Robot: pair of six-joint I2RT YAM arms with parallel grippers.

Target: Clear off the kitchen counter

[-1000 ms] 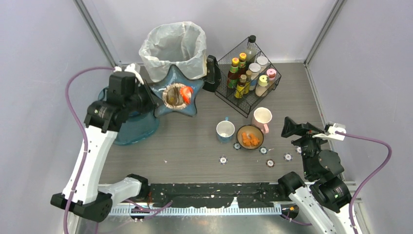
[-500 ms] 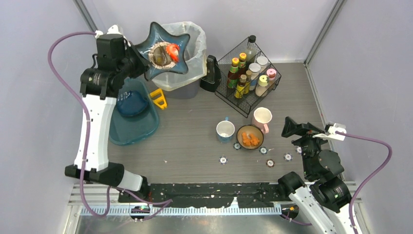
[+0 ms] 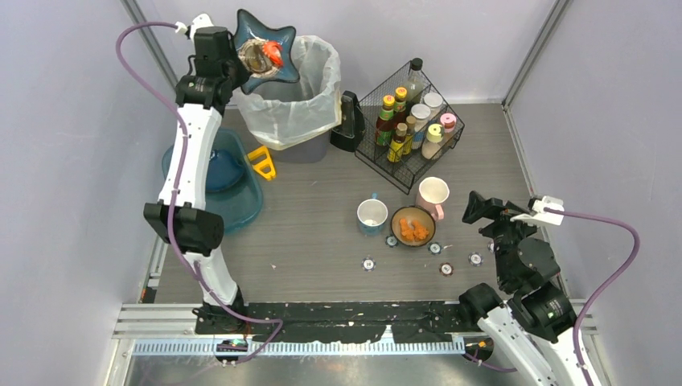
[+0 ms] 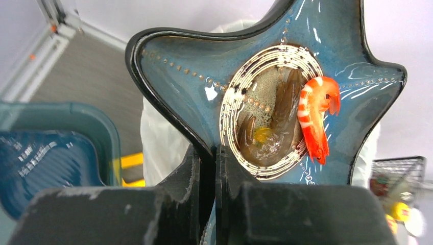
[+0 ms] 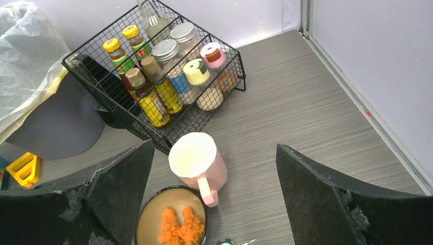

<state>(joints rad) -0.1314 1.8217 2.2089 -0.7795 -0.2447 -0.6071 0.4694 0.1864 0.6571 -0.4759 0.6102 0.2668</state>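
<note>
Kitchen worktop [image 3: 306, 241], the grey planked surface across the middle of the overhead view, carries a blue cup [image 3: 371, 215], a bowl of orange food [image 3: 413, 227], a pink mug [image 3: 433, 195] and a scatter of small round tokens [image 3: 367, 263] toward the lower right, with a wire rack of bottles [image 3: 406, 121] behind them. We judge the step in hand to be emptying leftovers. Our left hand [image 3: 237, 60] is clenched on the rim of a star-shaped plate [image 3: 265, 52], holding it tilted over the upper-left edge of the white-lined bin [image 3: 293, 96]. A prawn [image 4: 316, 117] and brown scraps sit in the plate's hollow. Our right hand [image 3: 474, 211] hangs released at the lower right, grasping nothing. Next we would tip the plate more steeply over the bin's mouth, keeping the pinch firm so only the food slides off.
</note>
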